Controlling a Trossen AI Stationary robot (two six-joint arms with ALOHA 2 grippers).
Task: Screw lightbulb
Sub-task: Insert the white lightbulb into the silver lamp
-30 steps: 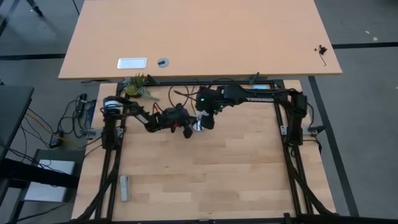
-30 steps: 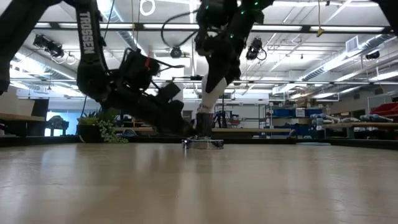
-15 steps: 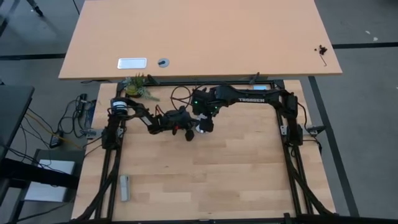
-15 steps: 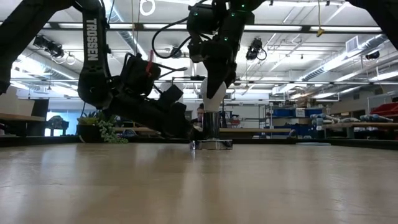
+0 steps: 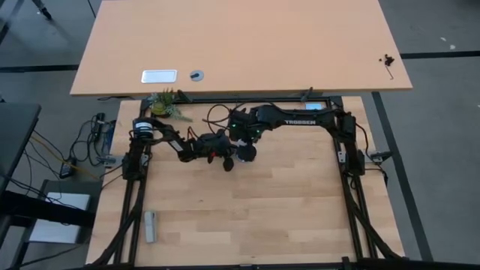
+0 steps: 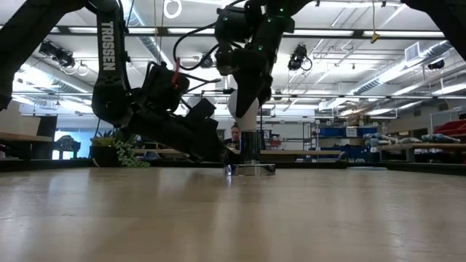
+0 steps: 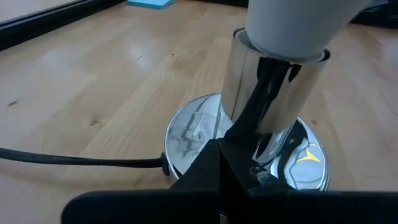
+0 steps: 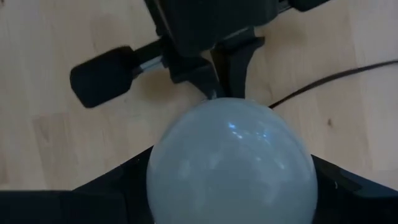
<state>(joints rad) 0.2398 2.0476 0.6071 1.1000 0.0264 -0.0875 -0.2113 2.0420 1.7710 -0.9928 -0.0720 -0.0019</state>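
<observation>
The frosted-white lightbulb (image 8: 233,162) stands upright with its narrow end in the shiny tube of the silver socket (image 7: 273,93). The socket's round base (image 7: 186,134) rests on the wooden table, and a thin black cord (image 7: 74,160) leads off from it. My right gripper (image 5: 246,152) comes from above and is closed around the bulb. My left gripper (image 7: 221,158), shut, lies low beside the socket on the table's left side, its tips at the foot of the tube. My left gripper presses its shut fingertips (image 7: 217,149) on the socket's round base, right at the foot of the tube, coming slanting down from the table's left. My right gripper pinches the bulb's wide round part (image 8: 165,168) between its two fingers, which point down from above. The bulb stands upright, its narrow end in the socket's tube (image 6: 250,145).
A small plant (image 5: 163,103) stands at the back left and a pale flat object (image 5: 150,225) lies near the front left. Black frame rails (image 5: 341,157) border the table. A second tabletop (image 5: 240,45) lies beyond the far edge.
My right gripper has come down a little with the bulb, which was tilted above the socket and now stands upright in its tube. My left gripper has sunk slightly toward the table, staying shut at the socket's base.
</observation>
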